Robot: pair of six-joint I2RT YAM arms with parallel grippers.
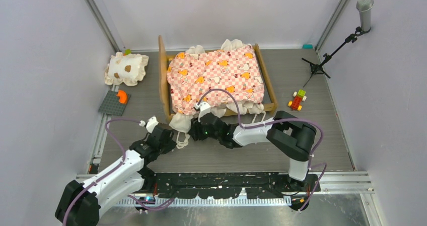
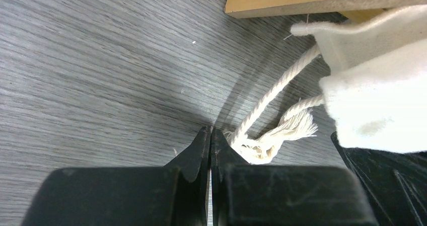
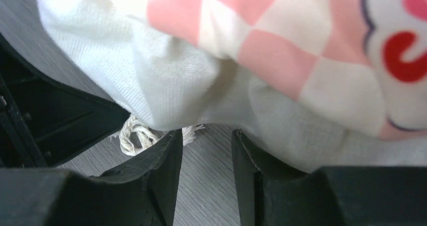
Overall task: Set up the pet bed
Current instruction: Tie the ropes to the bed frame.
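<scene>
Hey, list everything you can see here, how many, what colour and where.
pet bed: one, light wood with pink checkered mattress, middle back
pillow: one, cream with brown spots, left of the bed
plate: one, grey, orange piece on it, in front of pillow
toy car: one, red, yellow and green, right of bed
microphone stand: one, black, back right
cord: two strands, white, by bed's near left corner
table: one, grey
left gripper: one, black, shut beside the cord
right gripper: one, black, open at the mattress ruffle
</scene>
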